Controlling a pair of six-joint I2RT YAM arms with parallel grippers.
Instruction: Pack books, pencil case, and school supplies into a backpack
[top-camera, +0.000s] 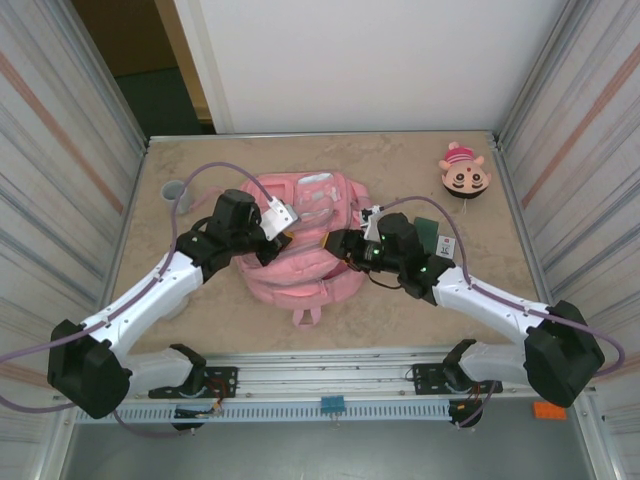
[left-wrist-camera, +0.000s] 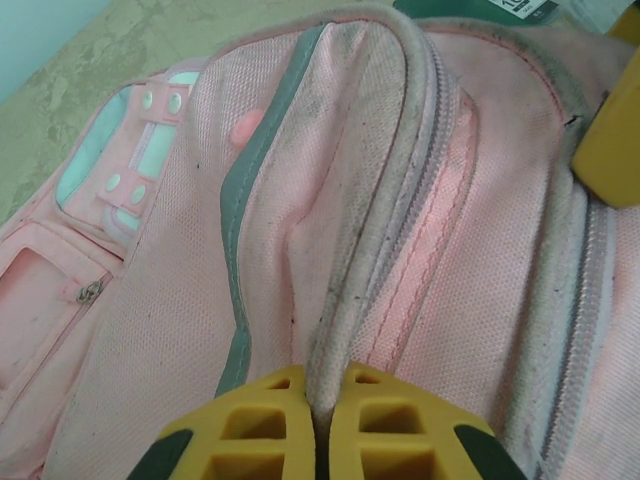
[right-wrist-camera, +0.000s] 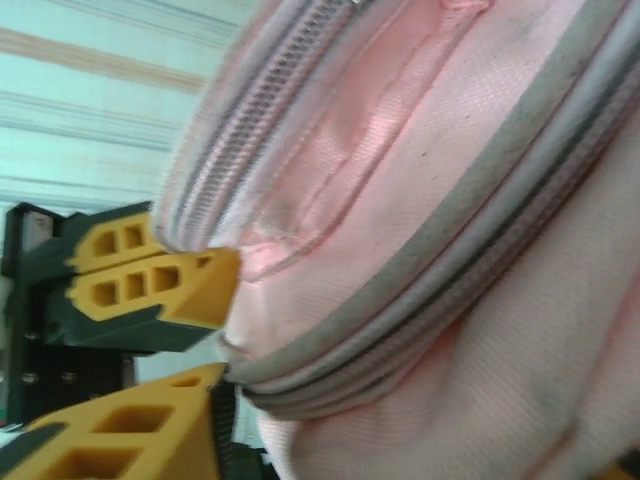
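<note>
Backpack lies flat near the middle of the table, between the two arms, with its pale-trimmed pockets on the far side. Left gripper sits over the bag's left upper part. In the left wrist view, left gripper has its yellow fingers pressed together on a raised ridge of pink fabric and grey piping, which is pinched and lifted into a fold. Right gripper meets the bag from the right, close to the left one. In the right wrist view one of its fingers lies against the underside of a bulging zip seam, and the closed left fingers hold a neighbouring zip edge just above it. The opposite right finger is barely in frame, and the right hand is not yet clamped on the fabric, merely straddling it. Pencil case, dark green with a white label, lies on the table just right of the backpack, partly under the right arm. Noted also are a small grey cup at far left and a cartoon-face toy at far right, both well apart from the bag.
</note>
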